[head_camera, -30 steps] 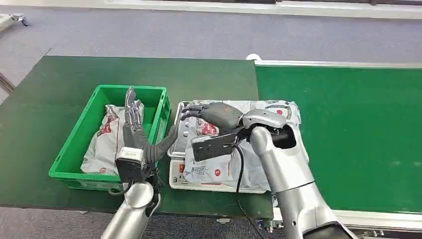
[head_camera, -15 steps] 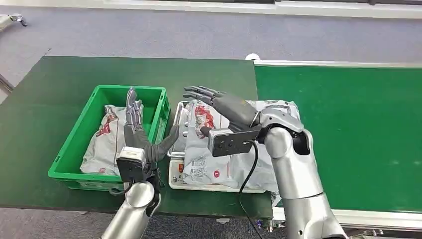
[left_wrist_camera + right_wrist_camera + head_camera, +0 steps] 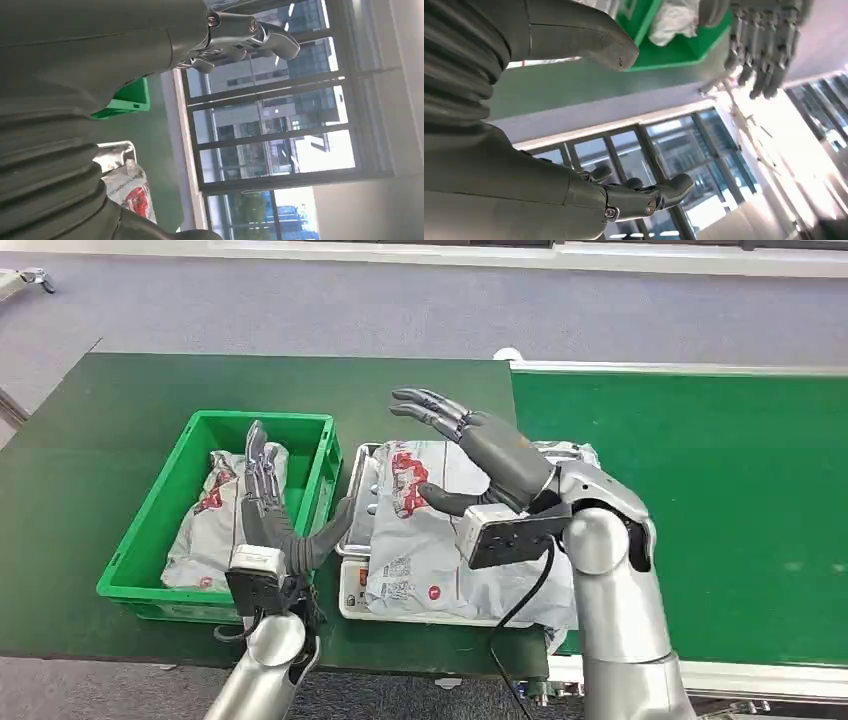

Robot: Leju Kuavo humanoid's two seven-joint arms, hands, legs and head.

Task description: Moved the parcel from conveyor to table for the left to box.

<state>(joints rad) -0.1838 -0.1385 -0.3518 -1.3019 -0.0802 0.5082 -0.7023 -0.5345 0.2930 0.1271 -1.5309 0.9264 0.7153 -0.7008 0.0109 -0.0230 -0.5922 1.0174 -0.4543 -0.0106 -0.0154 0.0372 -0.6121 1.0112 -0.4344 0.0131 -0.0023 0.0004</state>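
Note:
A grey plastic parcel (image 3: 430, 530) with red print lies on a metal tray (image 3: 360, 490) on the dark green table (image 3: 100, 410), next to the conveyor (image 3: 720, 500). My right hand (image 3: 480, 445) hovers above the parcel's far end, fingers spread and holding nothing. My left hand (image 3: 265, 505) is raised over the near right side of the green bin (image 3: 262, 418), open, with the thumb out toward the tray. Another parcel (image 3: 205, 525) lies inside the bin. In the left wrist view, my left hand (image 3: 240, 30) is near a bin corner (image 3: 127, 97) and the parcel (image 3: 130, 192).
The conveyor belt runs along the right, edged by a silver rail (image 3: 680, 368). The tray sits on a white base (image 3: 355, 595) at the table's front edge. Grey floor lies beyond the table. The right wrist view catches the left hand (image 3: 764, 40) and the bin (image 3: 674, 50).
My right hand has let go of the parcel, lifted off it and spread its fingers, drifting right. The parcel stays on the tray. My left hand has shifted slightly left.

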